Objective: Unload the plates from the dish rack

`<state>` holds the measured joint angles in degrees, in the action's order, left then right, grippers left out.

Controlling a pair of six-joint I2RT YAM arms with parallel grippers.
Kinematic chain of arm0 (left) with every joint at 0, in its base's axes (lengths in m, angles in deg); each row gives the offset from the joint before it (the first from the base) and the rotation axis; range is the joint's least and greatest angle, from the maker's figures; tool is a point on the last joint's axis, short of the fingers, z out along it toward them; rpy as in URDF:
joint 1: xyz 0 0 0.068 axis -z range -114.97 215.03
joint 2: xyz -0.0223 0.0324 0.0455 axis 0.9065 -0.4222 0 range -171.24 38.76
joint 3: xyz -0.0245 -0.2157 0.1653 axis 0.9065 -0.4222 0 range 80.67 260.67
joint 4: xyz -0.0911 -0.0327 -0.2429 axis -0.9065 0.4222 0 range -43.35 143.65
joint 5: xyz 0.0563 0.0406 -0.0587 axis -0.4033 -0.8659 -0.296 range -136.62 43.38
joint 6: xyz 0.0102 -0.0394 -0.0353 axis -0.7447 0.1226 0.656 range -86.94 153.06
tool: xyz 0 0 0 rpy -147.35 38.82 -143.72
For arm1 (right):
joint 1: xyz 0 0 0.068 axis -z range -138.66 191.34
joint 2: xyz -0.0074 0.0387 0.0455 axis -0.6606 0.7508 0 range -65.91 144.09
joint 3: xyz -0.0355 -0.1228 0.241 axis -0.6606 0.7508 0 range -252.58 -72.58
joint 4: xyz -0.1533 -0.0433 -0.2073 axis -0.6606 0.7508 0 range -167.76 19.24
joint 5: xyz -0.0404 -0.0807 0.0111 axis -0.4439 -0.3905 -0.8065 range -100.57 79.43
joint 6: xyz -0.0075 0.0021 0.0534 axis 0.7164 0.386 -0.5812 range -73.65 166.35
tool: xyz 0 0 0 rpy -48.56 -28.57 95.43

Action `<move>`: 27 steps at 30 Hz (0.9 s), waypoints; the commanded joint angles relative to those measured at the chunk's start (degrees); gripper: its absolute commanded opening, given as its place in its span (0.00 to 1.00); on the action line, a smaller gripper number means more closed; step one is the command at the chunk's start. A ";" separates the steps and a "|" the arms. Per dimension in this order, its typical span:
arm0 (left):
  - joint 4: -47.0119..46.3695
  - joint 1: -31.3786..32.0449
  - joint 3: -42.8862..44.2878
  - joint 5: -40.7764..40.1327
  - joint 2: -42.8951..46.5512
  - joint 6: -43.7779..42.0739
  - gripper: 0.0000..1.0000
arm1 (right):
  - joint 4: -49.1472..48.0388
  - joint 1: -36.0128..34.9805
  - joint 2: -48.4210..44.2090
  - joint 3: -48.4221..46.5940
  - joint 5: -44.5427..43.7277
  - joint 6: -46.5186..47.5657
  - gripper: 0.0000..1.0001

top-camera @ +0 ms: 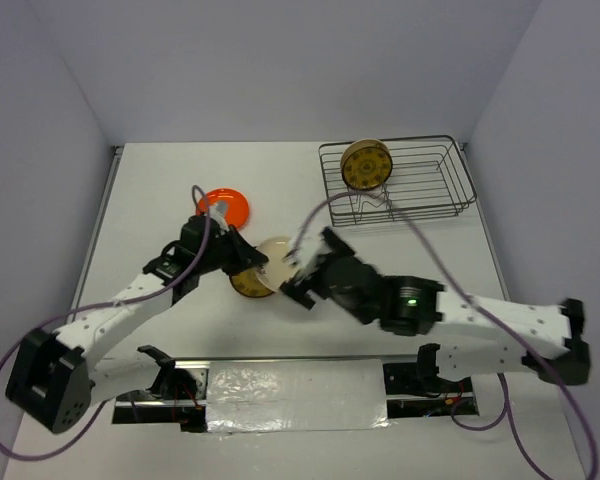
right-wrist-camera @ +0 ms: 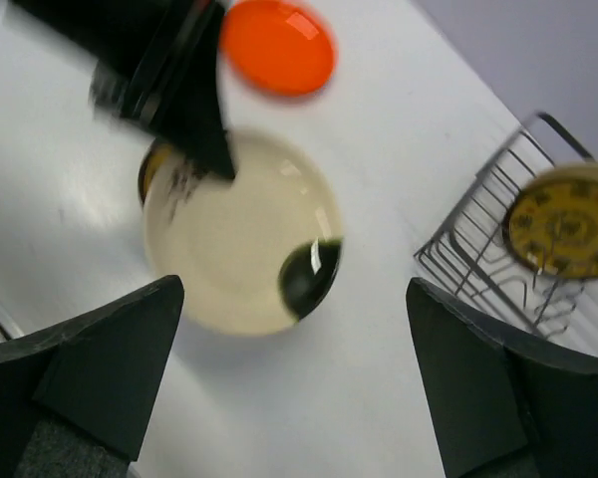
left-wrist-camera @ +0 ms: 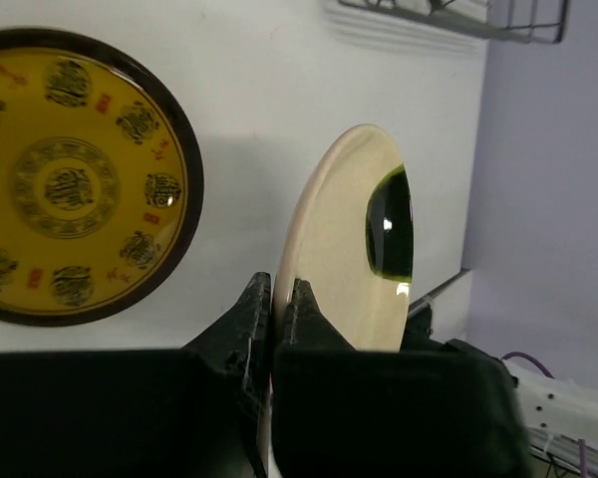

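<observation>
Top view: dish rack (top-camera: 432,180) sits at far right of the table (top-camera: 160,190), with one brown-and-gold plate (top-camera: 365,165) standing on edge at its left end. Orange plate (top-camera: 225,205) lies flat on the table, left of centre and well apart from the rack. Both arms meet mid-table. The left gripper (top-camera: 248,258) is at the left rim of the cream plate (top-camera: 278,258), and the right gripper (top-camera: 292,272) is just beside that plate's right side. A second brown-and-gold plate (top-camera: 245,286) lies flat on the table, partly under the cream one. Left wrist view: left fingers are clenched together on the cream plate's rim and hold it nearly on edge, dark patch facing right. The second brown-and-gold plate lies flat to the left, clear of the fingers, and a corner of the rack shows at top right. Right wrist view (somewhat blurred): the right fingers are spread wide, released, gripping nothing. The cream plate shows face-on beyond the gap between them, touching neither finger. The left gripper's dark fingers pinch its upper left rim. The orange plate lies farther off, and the rack with its standing plate is at right.
</observation>
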<state>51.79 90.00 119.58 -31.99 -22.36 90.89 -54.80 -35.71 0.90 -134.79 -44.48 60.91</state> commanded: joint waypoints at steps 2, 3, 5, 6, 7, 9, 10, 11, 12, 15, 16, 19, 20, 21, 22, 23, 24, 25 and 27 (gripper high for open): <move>-15.33 8.94 1.33 -10.76 -8.64 4.57 0.00 | -12.67 11.01 -19.93 10.94 4.64 -25.69 1.00; -18.82 11.83 1.51 -11.64 -12.58 5.10 0.00 | -12.07 18.88 -25.35 12.45 5.77 -29.56 1.00; -22.01 14.48 3.18 -13.66 -16.90 6.77 0.02 | -9.97 25.96 -29.08 16.14 8.32 -37.31 1.00; -23.07 16.49 4.58 -13.93 -21.19 7.13 0.04 | -9.08 31.04 -31.10 16.86 10.86 -39.51 1.00; -23.77 17.56 5.37 -14.02 -23.23 7.48 0.04 | -8.20 33.00 -31.56 17.30 12.19 -39.96 1.00; -23.61 19.58 7.22 -14.46 -28.75 8.44 0.04 | -5.22 36.52 -31.04 17.22 15.61 -39.97 1.00; -23.69 20.11 8.27 -14.46 -30.18 9.06 0.06 | -3.73 37.06 -30.60 16.69 16.33 -39.88 1.00; -24.48 20.55 8.45 -14.46 -32.46 9.41 0.10 | -3.28 37.68 -30.16 16.60 16.85 -39.79 1.00; -25.44 20.73 8.54 -14.46 -33.26 9.67 0.16 | -3.01 38.12 -29.29 16.51 17.56 -39.53 1.00; -24.75 21.43 9.42 -14.46 -35.20 10.12 0.40 | -3.62 40.57 -27.35 16.08 18.79 -40.14 1.00; -23.70 21.52 10.73 -14.46 -35.47 10.03 0.49 | -3.45 42.93 -24.99 15.03 19.84 -40.58 1.00; -17.30 21.96 13.54 -15.07 -34.68 9.68 0.84 | -3.27 47.86 -20.33 12.48 24.13 -44.00 1.00; -12.32 22.40 14.60 -16.90 -33.29 9.24 0.94 | -5.19 51.27 -17.27 12.03 25.90 -44.88 1.00; -9.66 22.58 16.26 -18.48 -32.49 8.80 0.99 | -6.42 53.04 -15.50 11.60 27.91 -47.24 1.00; -5.71 22.66 16.80 -19.02 -31.52 7.67 1.00 | -7.66 54.72 -13.65 9.59 31.85 -48.48 1.00; -3.06 22.75 17.42 -19.64 -28.99 6.96 0.99 | -7.67 57.78 -9.02 8.00 33.19 -51.45 1.00; -0.17 22.93 18.99 -22.17 -27.49 5.04 0.99 | -7.41 59.03 -6.36 3.64 33.64 -52.87 1.00; 5.69 22.93 19.96 -24.02 -25.90 3.71 0.99 | -4.79 60.26 -3.64 1.16 32.78 -54.54 1.00; 11.87 23.19 22.68 -31.89 -20.55 0.03 1.00 | -3.10 62.63 4.27 -5.59 31.02 -59.64 1.00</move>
<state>52.71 112.77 137.81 -53.89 -49.86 96.55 -57.36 24.59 -0.06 -132.19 -15.06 9.27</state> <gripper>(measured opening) 0.995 0.999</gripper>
